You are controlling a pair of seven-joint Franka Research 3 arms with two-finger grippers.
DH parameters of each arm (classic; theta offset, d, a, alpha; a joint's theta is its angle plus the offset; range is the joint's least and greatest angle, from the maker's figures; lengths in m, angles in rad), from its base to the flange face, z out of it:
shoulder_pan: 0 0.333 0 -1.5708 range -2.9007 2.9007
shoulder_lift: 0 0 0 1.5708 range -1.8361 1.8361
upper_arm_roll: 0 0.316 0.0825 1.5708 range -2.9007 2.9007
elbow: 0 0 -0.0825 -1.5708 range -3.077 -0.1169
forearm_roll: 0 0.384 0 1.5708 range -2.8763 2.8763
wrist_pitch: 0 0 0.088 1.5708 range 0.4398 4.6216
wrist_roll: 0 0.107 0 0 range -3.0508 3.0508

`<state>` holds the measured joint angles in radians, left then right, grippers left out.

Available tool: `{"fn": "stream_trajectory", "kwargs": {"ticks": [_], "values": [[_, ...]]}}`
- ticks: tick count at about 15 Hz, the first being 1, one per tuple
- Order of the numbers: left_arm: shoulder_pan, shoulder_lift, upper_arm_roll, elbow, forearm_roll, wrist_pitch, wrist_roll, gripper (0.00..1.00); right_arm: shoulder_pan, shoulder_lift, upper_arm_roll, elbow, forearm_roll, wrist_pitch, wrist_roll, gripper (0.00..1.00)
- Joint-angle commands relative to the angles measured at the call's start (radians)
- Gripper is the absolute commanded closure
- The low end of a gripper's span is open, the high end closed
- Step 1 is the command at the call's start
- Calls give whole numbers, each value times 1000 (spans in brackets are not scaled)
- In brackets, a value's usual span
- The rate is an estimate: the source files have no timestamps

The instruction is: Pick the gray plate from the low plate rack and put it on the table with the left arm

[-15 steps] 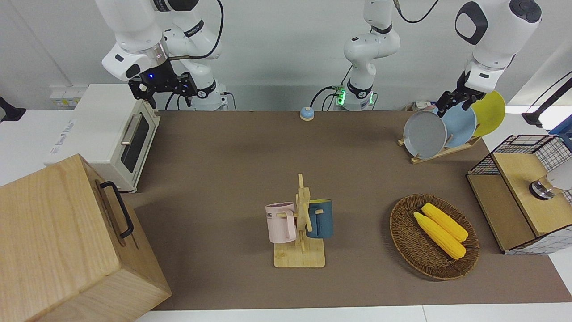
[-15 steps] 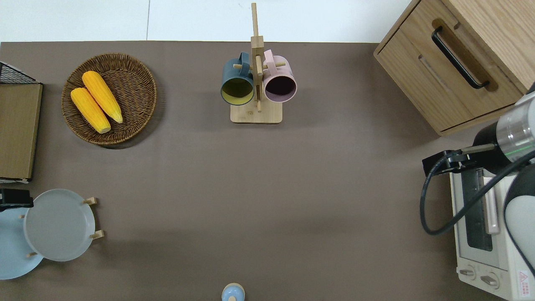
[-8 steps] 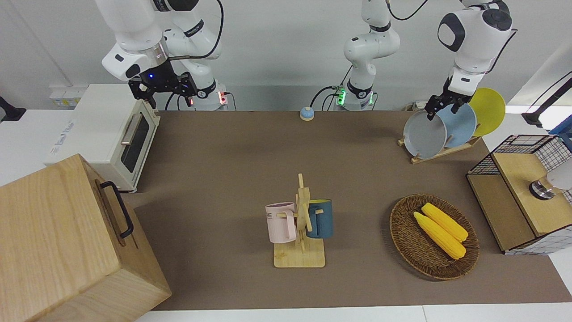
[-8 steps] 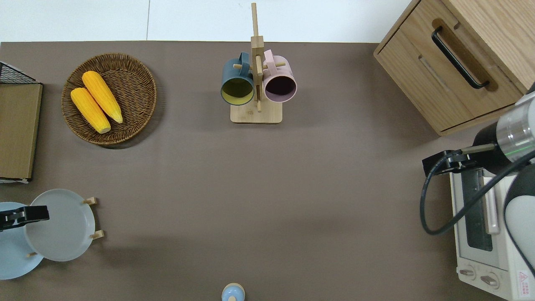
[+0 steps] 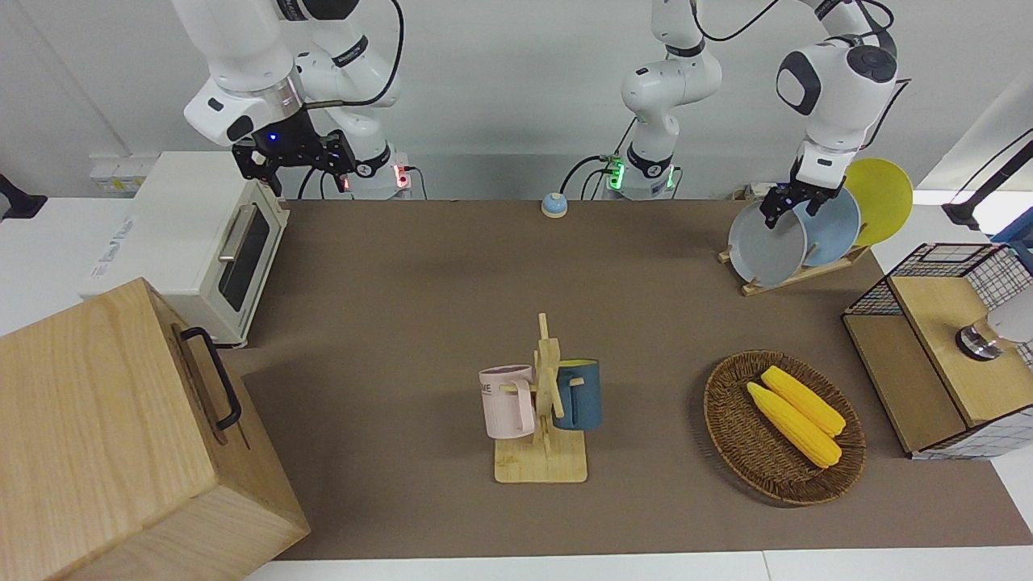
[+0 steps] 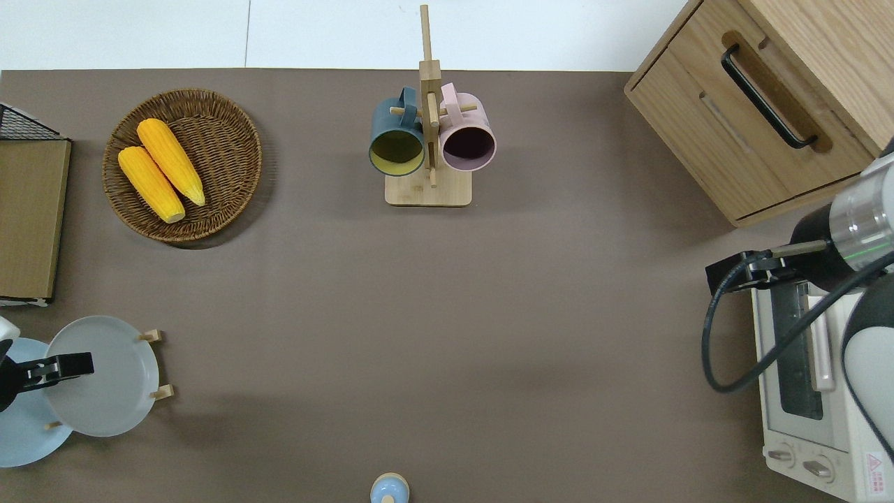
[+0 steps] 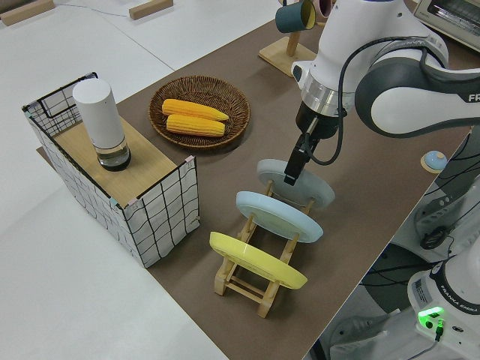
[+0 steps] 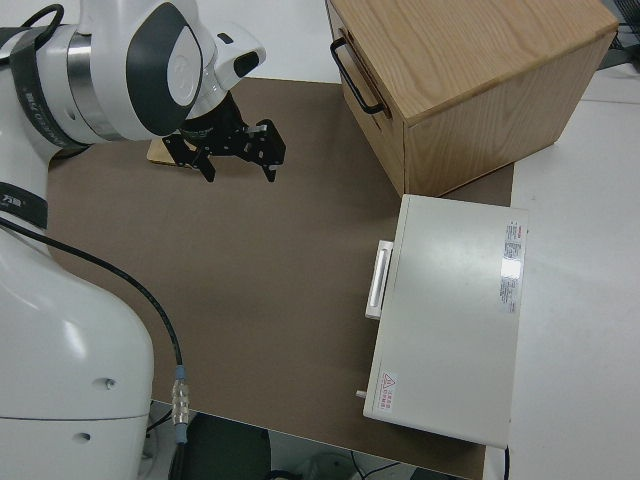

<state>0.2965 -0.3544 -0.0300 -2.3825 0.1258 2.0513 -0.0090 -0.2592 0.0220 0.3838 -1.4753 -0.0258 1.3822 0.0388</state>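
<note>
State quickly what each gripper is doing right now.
Left gripper: at the gray plate's top rim; open, not gripping it.
Right gripper: open, holding nothing, parked.

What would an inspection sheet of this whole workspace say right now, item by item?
Surface: table under a brown mat, white edges.
Job's things: gray plate stands in the low plate rack, nearest the middle of the table, with a sky-blue plate and a yellow plate in the other slots.
Clutter: mug tree with two mugs, wicker basket holding two corn cobs, toaster oven, wooden drawer box, wire basket, small blue bell.
Pincers: left pincer at the gray plate's upper rim; right arm parked, right pincer open.
Cables: black cable loops from the right arm.
Surroundings: white wall, white floor.
</note>
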Motion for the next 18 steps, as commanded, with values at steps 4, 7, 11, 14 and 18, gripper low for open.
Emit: {"fn": "stream_trajectory", "kwargs": {"ticks": [4, 7, 11, 14, 18], "values": [[9, 22, -4, -18, 18, 36, 9, 119, -23, -2, 20, 7, -6, -11, 12, 17], [9, 32, -4, -11, 31, 36, 9, 453, -23, -2, 21, 7, -6, -11, 12, 17], [7, 40, -5, 5, 63, 35, 9, 691, -23, -2, 21, 7, -6, -11, 12, 17], [6, 40, -5, 8, 63, 35, 8, 795, -23, -2, 20, 7, -6, -11, 12, 17], [3, 38, -7, 40, 63, 7, 7, 869, -23, -4, 21, 7, -6, -11, 12, 17]]}}
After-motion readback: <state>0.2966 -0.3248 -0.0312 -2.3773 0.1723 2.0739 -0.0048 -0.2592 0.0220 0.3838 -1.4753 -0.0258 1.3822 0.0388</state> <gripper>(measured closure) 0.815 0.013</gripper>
